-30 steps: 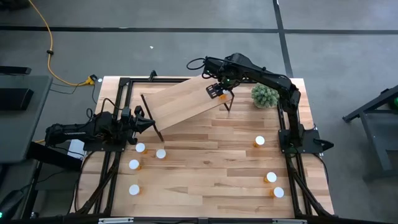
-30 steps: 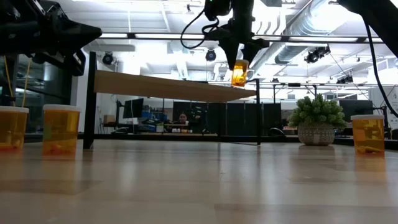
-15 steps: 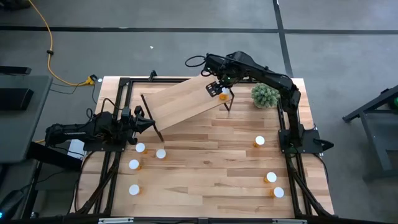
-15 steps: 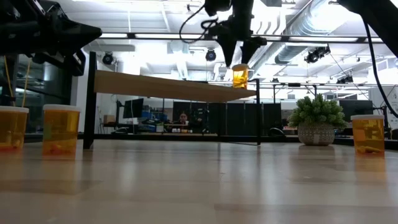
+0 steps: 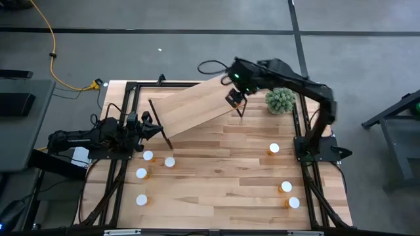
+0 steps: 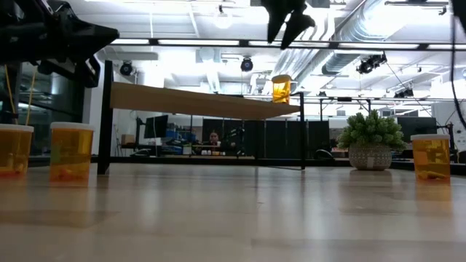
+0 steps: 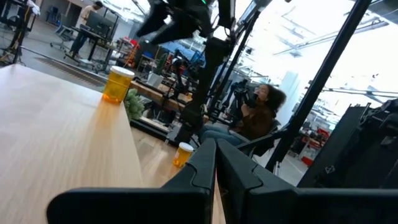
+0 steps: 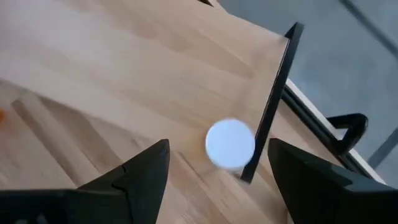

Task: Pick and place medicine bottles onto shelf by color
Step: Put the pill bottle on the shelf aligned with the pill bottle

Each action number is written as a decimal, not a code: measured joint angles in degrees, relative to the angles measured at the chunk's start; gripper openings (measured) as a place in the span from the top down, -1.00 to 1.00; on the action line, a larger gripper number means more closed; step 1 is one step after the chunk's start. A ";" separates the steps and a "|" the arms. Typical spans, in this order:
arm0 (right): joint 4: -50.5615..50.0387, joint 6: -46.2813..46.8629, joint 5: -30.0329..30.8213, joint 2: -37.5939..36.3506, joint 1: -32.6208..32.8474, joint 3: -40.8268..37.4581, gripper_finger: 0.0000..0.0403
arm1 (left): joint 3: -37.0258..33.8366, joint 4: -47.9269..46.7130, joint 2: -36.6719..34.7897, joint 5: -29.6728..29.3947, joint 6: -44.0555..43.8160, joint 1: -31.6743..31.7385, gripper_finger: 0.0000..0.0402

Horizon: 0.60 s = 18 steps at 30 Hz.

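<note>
- I had my right tool (image 6: 290, 23) spread wide and empty above the shelf's right end; the small translucent orange medicine bottle with its round white cap (image 6: 281, 88) stood upright there on the light-wood plank shelf with thin black legs (image 5: 197, 105), directly below the tool and close to the plank's edge.
- My left tool (image 5: 152, 129) was pressed together and empty at the bench's left side, by the shelf's near leg.
- Four bottles (image 5: 148, 156) sat on the wooden bench (image 5: 223, 170) near the left tool; three more (image 5: 273, 149) stood on the right, in front of the fuzzy green ball-shaped plant (image 5: 279, 100).
- I judged the right-hand three, nearer that arm, the likely next pick.
</note>
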 joint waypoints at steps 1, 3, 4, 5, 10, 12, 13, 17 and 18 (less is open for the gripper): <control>1.90 0.48 0.07 -2.69 0.73 -3.43 -0.31 | 0.00 0.12 0.00 0.02 0.00 -0.01 0.98; 6.76 2.66 0.07 -9.23 2.46 -12.33 -0.31 | 0.00 0.17 0.00 0.02 -0.01 -0.02 0.98; 8.86 3.92 0.03 -12.41 3.31 -16.90 -0.31 | 0.00 0.29 0.00 0.02 0.00 -0.02 0.98; 11.82 5.57 0.05 -16.16 4.34 -22.54 -0.31 | 0.00 0.35 0.00 0.02 -0.02 0.00 0.98; 33.71 12.87 -1.42 -34.60 10.95 -48.77 -0.31 | 0.00 0.36 0.00 0.02 -0.02 -0.02 0.98; 45.92 15.13 -1.34 -40.75 13.76 -58.87 -0.31 | 0.05 0.31 0.00 0.02 -0.02 -0.02 0.98; 51.75 16.10 -0.97 -43.36 15.00 -63.42 -0.31 | 0.36 0.09 0.02 0.02 -0.02 -0.02 0.98; 72.61 17.88 -0.02 -49.92 18.09 -77.40 -0.31 | 3.71 -0.69 1.31 -0.35 0.64 -0.02 0.98; 76.98 17.77 -0.02 -50.67 18.62 -79.87 -0.31 | 4.99 -1.43 2.08 -0.46 1.36 -0.02 0.98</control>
